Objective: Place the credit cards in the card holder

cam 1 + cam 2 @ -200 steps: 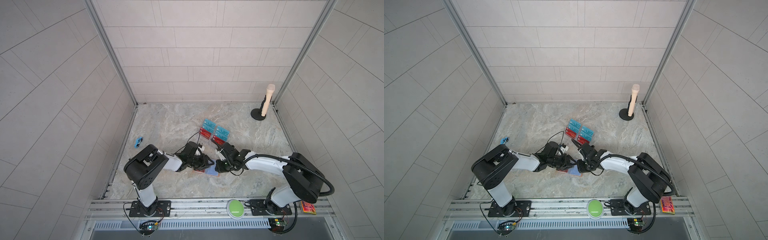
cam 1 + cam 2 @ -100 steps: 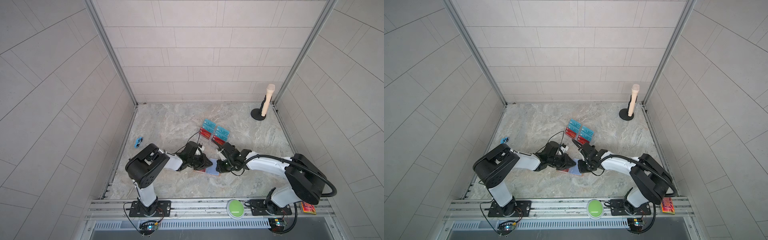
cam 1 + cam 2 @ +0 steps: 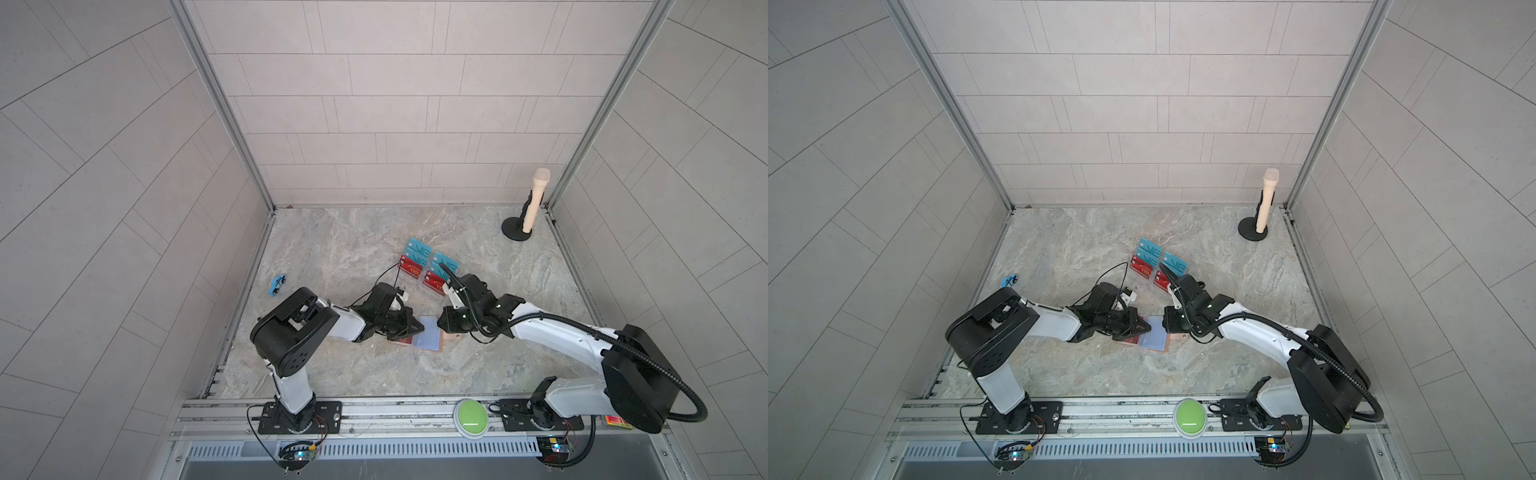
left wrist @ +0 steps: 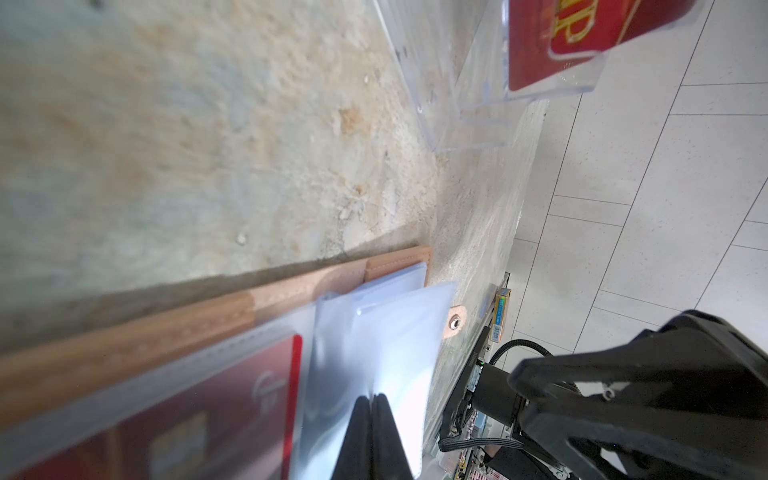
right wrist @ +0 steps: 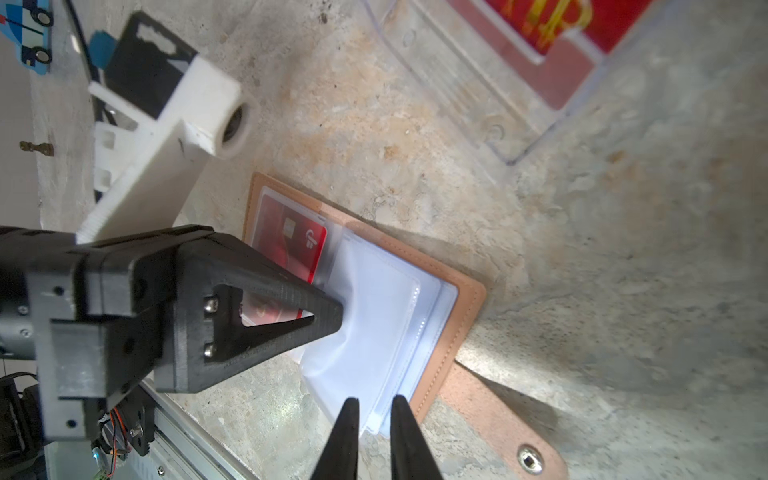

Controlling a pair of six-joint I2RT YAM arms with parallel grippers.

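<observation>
The tan-pink card holder [image 3: 437, 348] [image 5: 465, 311] lies open on the marble floor, its pale-blue sleeves fanned out. One red credit card [image 5: 291, 249] [image 4: 199, 407] sits inside a clear sleeve on its left half. My left gripper [image 4: 372, 400] [image 3: 420, 328] is shut, pinching one pale sleeve [image 4: 386, 340] near its middle. My right gripper [image 5: 375, 401] [image 3: 445, 328] hovers over the corner of the sleeve stack, jaws a narrow gap apart with nothing pinched. More credit cards, teal [image 3: 417, 249] and red [image 3: 411, 271], stand in the clear acrylic stand [image 4: 457, 104] behind.
The holder's snap strap [image 5: 528, 459] lies flat beside my right gripper. A blue toy car [image 3: 277, 285] sits at the left wall. A beige microphone on a black base [image 3: 534, 203] stands at the back right corner. A green button [image 3: 471, 413] is on the front rail.
My left gripper has closed onto the pale sleeve of the card holder. The right arm has moved to the right, away from the left gripper.
</observation>
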